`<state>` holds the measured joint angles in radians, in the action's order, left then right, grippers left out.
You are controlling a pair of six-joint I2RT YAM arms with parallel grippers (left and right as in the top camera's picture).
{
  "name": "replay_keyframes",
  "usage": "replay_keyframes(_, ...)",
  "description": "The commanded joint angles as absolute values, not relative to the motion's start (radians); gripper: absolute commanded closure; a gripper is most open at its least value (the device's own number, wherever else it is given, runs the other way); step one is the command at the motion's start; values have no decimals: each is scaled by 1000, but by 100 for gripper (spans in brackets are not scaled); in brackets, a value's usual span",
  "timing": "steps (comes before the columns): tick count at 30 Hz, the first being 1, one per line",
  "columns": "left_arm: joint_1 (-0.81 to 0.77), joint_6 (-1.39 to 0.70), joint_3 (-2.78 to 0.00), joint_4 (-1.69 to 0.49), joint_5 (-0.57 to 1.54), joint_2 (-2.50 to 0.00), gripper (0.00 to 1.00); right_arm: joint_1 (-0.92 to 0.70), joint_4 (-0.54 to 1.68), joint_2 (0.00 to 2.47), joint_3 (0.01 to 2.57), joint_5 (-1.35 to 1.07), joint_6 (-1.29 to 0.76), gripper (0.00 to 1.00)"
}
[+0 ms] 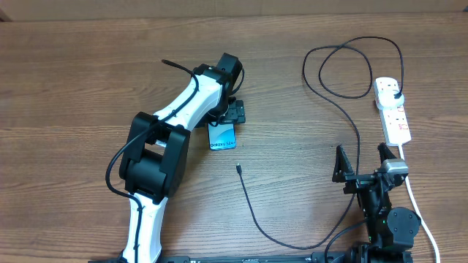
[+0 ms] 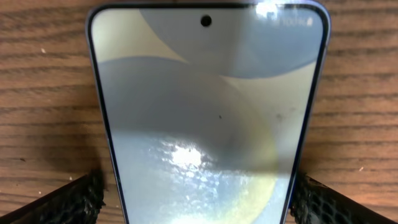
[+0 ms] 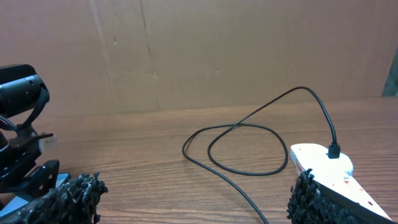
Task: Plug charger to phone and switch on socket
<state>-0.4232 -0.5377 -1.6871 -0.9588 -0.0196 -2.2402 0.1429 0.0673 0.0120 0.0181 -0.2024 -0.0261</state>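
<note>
The phone (image 1: 223,137) lies flat on the wooden table, its light blue screen up. My left gripper (image 1: 232,115) is open and straddles its far end. In the left wrist view the phone (image 2: 205,93) fills the frame between the fingers of the left gripper (image 2: 198,193), with the right finger against the phone's edge. The charger's connector tip (image 1: 239,168) lies loose in front of the phone. Its black cable (image 3: 245,173) loops to a plug (image 1: 395,93) seated in the white socket strip (image 1: 393,109). My right gripper (image 1: 361,162) is open and empty, just left of the strip (image 3: 329,171).
The strip's thick white cord (image 1: 417,204) runs down past my right arm to the front edge. The black cable crosses the table between my right gripper and the phone. A brown cardboard wall (image 3: 217,50) stands behind the table. The left arm (image 3: 18,93) shows at far left.
</note>
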Motion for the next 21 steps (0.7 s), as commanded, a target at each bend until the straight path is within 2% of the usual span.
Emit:
replay_keyframes(1,-405,-547,-1628,-928,23,-2329,0,146,62,3,8,-200,-28,0)
replay_keyframes(5,-405,-569,-1627,-915,81,-2329,0,146,62,3,8,-200,-28,0)
replay_keyframes(21,-402,-569,-1623,-875,79,-2329,0,146,62,3,8,-200,-28,0)
